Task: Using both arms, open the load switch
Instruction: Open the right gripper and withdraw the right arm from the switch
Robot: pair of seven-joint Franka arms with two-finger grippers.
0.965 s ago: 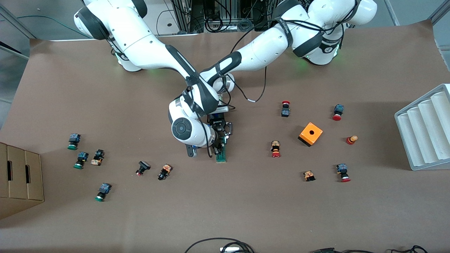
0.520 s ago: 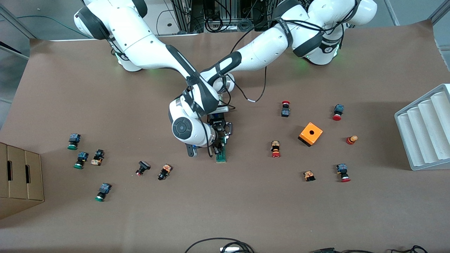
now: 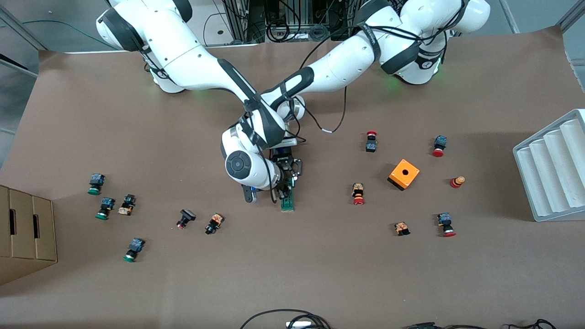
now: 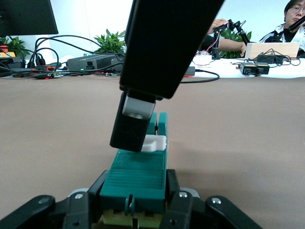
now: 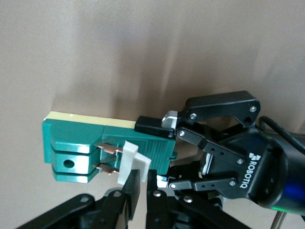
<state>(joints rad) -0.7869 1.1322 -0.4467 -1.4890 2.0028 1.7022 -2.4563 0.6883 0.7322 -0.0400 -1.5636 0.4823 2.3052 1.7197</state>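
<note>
The load switch (image 3: 288, 201), a dark-green bar, lies on the brown table near its middle. My left gripper (image 3: 287, 188) is shut on the green body, with a finger on each side of it (image 4: 135, 177). In the right wrist view the left gripper's fingers (image 5: 151, 126) clamp the end away from the copper contacts. My right gripper (image 3: 280, 194) comes down from above and is shut on the small white block (image 5: 132, 160) at its fingertips (image 5: 143, 183). The left wrist view shows a right finger (image 4: 131, 129) resting against the white block (image 4: 155, 142).
An orange cube with a hole (image 3: 404, 174) stands toward the left arm's end, with red-capped push buttons (image 3: 358, 193) around it. Green-capped buttons (image 3: 105, 208) lie toward the right arm's end. A grey ribbed tray (image 3: 553, 169) and a cardboard box (image 3: 25, 233) sit at the table's ends.
The right arm's wrist has shifted very slightly; both grippers keep their hold and the load switch stays where it was.
</note>
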